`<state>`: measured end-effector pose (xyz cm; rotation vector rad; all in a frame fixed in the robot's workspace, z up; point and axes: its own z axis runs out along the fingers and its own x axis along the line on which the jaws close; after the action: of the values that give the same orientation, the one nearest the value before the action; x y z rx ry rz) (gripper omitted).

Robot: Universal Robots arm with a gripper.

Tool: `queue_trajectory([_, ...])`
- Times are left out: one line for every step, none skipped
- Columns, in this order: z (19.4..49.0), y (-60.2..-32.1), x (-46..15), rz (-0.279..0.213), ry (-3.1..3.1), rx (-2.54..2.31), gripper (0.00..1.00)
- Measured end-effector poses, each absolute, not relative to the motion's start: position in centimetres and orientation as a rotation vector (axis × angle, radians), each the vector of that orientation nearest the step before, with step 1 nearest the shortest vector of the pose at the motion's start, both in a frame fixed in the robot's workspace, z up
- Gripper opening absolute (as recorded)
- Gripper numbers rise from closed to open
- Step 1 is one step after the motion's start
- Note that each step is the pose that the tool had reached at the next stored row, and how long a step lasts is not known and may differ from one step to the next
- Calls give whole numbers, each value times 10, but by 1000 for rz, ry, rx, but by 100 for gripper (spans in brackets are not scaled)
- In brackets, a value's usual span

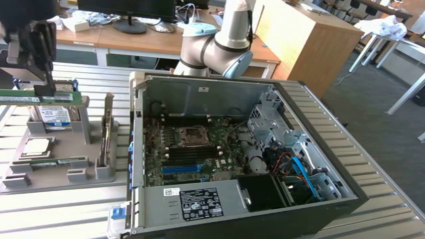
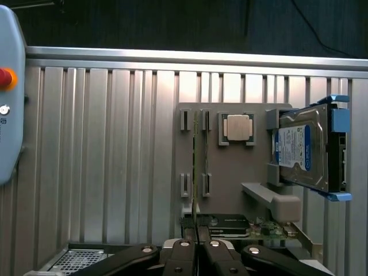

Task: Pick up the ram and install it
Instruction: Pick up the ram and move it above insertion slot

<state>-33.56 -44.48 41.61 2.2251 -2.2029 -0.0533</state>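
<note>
Computer case [image 1: 199,97], hard drive [image 2: 302,152]

Find the ram [image 1: 40,98] in the exterior view at 10 o'clock from the open computer case [image 1: 199,97]. It is a long, thin green board stick. Its long axis is level and runs from 9 o'clock to 3 o'clock. The gripper [image 1: 44,92] clamps it near mid-length and holds it above the grey parts tray [image 1: 59,175]. In the wrist view you see the ram [image 2: 196,172] edge-on, as a thin line between the closed fingers [image 2: 183,253].
</note>
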Motion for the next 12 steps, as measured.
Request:
queue_trajectory([416,-445,-335,-53,-2203,2225,11])
queue_trajectory([416,-445,-333,-53,-2203,2225,11])
queue_trajectory([416,-445,-332,-53,-2203,2225,11])
queue_trajectory([416,-445,-331,-53,-2203,2225,11])
queue_trajectory([416,-445,-330,-53,-2203,2225,11])
queue_trajectory([416,-445,-329,-53,-2203,2225,11])
queue_trajectory([416,-445,-328,-53,-2203,2225,11])
queue_trajectory([416,-445,-327,-53,-2203,2225,11])
queue_trajectory([416,-445,-325,-53,-2203,2225,11])
queue_trajectory([416,-445,-324,-53,-2203,2225,11])
queue_trajectory([416,-445,-323,-53,-2203,2225,11])
queue_trajectory([416,-445,-322,-53,-2203,2225,11])
